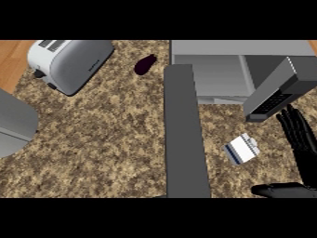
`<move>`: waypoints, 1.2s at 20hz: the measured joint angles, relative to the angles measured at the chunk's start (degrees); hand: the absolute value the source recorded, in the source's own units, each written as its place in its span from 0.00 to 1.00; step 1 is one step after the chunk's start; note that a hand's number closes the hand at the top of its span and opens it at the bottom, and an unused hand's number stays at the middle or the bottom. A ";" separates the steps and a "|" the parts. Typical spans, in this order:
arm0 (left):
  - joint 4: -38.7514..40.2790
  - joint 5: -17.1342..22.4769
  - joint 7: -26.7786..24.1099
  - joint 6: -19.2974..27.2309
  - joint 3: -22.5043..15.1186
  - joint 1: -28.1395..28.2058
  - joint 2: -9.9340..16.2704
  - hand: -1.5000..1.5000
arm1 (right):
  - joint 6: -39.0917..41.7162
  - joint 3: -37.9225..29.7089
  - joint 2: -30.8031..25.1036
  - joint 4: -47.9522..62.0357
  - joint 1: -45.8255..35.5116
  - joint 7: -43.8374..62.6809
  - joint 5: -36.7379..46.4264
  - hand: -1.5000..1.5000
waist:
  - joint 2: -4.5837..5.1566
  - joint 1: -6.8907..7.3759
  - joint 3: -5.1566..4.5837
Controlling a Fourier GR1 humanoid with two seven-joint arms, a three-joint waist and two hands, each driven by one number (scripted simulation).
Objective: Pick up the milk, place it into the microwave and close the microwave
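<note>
A speckled brown granite worktop [99, 139] is seen from steeply above. The milk carton [241, 149], white with a blue stripe, is found lying on the worktop at about four o'clock from the centre of the view, just in front of the microwave. The microwave [219, 69] is placed at about one o'clock, its cavity exposed, and its door [187, 135] is swung fully open, stretching as a long grey slab from the microwave toward six o'clock. A grey control panel [284, 90] with dark buttons is seen at the microwave's right side, at about two o'clock.

The right robot hand [305, 144] is shown at the four o'clock edge, its black fingers straight and extended toward twelve o'clock, with the thumb spread out toward nine o'clock below the carton. Nothing is held by it; the carton is near its fingers, at their nine o'clock side, but apart from them. The left robot hand is not shown.

A silver toaster [70, 62] is set at about eleven o'clock, and a dark purple eggplant [145, 64] is lying at twelve o'clock, between the toaster and the microwave. A grey rounded object [3, 123] is cut off at nine o'clock.
</note>
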 measured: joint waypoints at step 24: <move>0.33 8.91 0.83 -9.62 8.48 6.37 -2.49 0.00 | -8.75 -5.24 -4.89 64.56 -19.09 -39.02 15.53 0.00 | 0.18 0.63 0.09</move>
